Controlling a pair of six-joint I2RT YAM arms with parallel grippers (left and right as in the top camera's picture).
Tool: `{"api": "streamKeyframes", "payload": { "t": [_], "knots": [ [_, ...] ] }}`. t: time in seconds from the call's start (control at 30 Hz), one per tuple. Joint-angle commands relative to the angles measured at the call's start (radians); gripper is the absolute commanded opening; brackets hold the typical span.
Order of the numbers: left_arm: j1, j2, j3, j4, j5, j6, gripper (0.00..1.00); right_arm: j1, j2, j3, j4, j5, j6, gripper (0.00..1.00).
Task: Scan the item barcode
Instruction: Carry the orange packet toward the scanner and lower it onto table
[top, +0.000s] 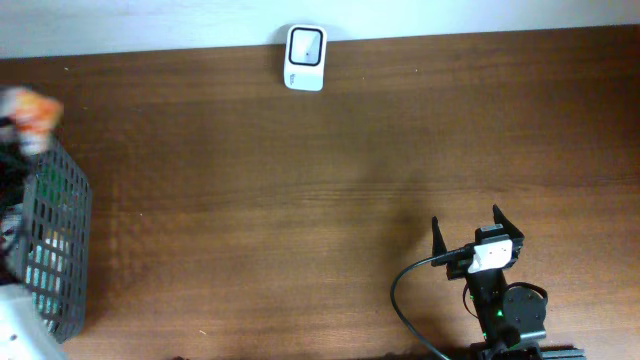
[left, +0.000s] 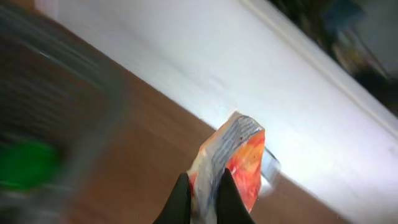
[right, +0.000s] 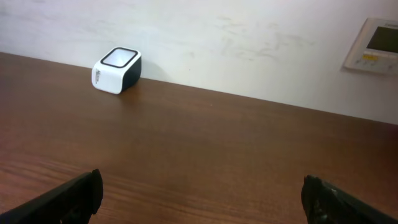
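An orange, red and silver snack packet (left: 235, 155) is pinched at its crimped edge by my left gripper (left: 205, 190), which is shut on it. In the overhead view the packet (top: 30, 108) is a blur at the far left, above the basket. The white barcode scanner (top: 305, 57) stands at the table's far edge; the right wrist view has the scanner (right: 117, 70) against the wall. My right gripper (top: 467, 218) sits near the front right, open wide, with nothing between its fingers (right: 81, 193).
A dark mesh basket (top: 62, 250) holding several items stands at the left edge, and is a blur in the left wrist view (left: 56, 93). A wall control panel (right: 373, 43) hangs behind the table. A black cable (top: 405, 290) loops beside the right arm.
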Motion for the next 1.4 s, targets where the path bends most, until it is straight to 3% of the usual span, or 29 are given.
{"api": "streamKeyframes", "payload": {
  "t": [0.0,0.27,0.43,0.5,0.77,1.07,1.37],
  "knots": [
    [-0.241,0.042,0.002,-0.035,0.029,-0.015,0.0,-0.005,-0.008,-0.006,-0.001,-0.013,0.007,0.98],
    [-0.744,0.314,0.001,-0.075,-0.135,-0.016,0.0,-0.005,-0.008,-0.006,-0.002,-0.013,0.007,0.98],
    [-0.924,0.549,0.001,0.014,-0.151,-0.022,0.0,-0.005,-0.008,-0.006,-0.001,-0.013,0.007,0.98],
    [-0.978,0.634,0.001,0.072,-0.151,-0.085,0.0,-0.005,-0.008,-0.006,-0.002,-0.013,0.007,0.98],
    [-1.097,0.844,0.001,0.304,-0.151,-0.269,0.0,-0.005,-0.008,-0.006,-0.002,-0.013,0.007,0.98],
    [-1.195,0.903,0.001,0.339,-0.183,-0.272,0.0,-0.005,-0.008,-0.006,-0.001,-0.013,0.007,0.98],
    [-1.233,0.903,0.001,0.331,-0.034,-0.272,0.0,-0.005,-0.008,-0.006,-0.001,-0.013,0.007,0.98]
  ]
}}
